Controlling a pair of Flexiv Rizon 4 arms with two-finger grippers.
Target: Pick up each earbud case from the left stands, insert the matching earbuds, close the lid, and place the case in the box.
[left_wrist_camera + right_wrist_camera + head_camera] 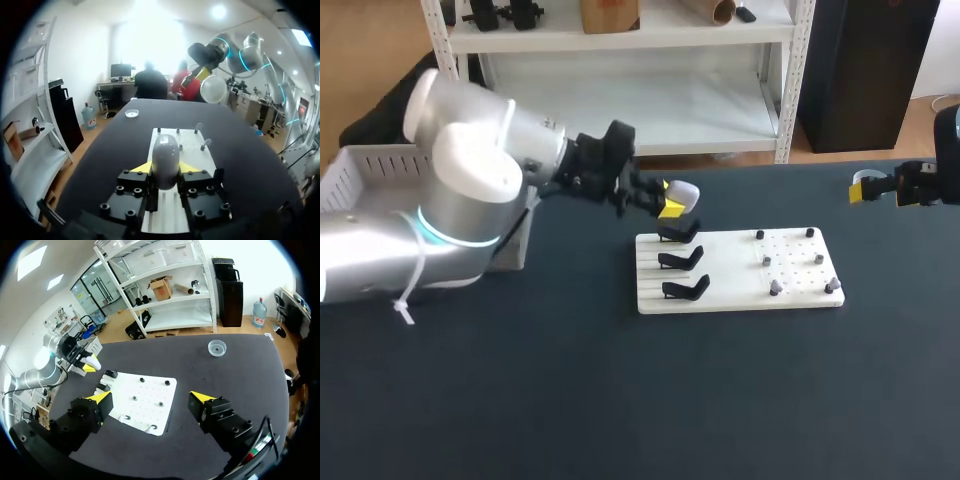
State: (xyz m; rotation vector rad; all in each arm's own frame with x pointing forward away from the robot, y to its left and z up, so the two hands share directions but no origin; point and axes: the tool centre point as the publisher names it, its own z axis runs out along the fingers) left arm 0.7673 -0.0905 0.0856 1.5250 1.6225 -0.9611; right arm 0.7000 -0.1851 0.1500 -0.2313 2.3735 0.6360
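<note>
My left gripper is shut on a pale grey earbud case, holding it just above the back stand. In the left wrist view the case stands upright between the yellow tips of that gripper. The white board carries three bare black stands on its left part. Small earbuds sit on pegs on its right part. My right gripper hangs open and holds nothing at the table's far right, well away from the board. In its own view, this gripper hovers over the bare table.
A white slatted box stands at the table's back left, partly hidden behind my left arm. A small clear dish lies on the dark table beyond the board, also seen as the dish in the left wrist view.
</note>
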